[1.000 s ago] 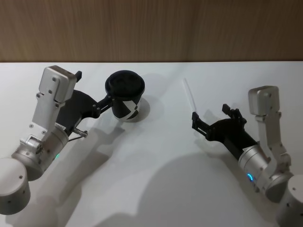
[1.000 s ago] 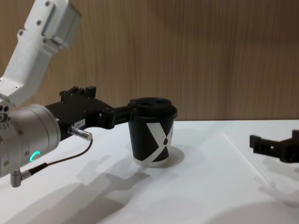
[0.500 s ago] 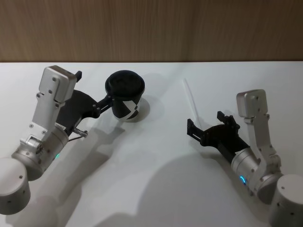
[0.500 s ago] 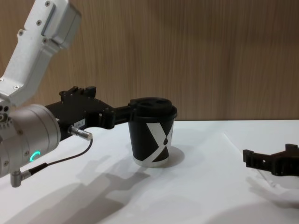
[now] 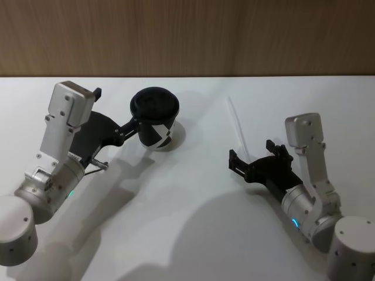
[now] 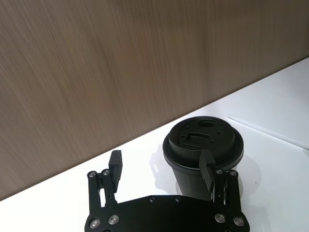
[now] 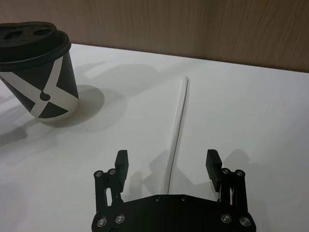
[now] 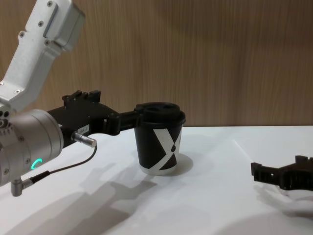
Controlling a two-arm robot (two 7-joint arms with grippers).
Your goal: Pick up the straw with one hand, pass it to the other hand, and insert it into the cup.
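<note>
Straw (image 7: 178, 121) lies on the tabletop (image 7: 251, 106) between the open jaws of my right gripper (image 7: 167, 159); left gripper (image 6: 161, 163) jaws open too, cup (image 6: 203, 140) just beyond one.

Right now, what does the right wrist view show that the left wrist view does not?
Right wrist, not left wrist: the right hand, open, with the straw lying between its fingers, and the cup's white X mark. Left wrist, not right wrist: the left hand, open, one finger at the cup's side. Both: the cup, the straw, the white table.
</note>
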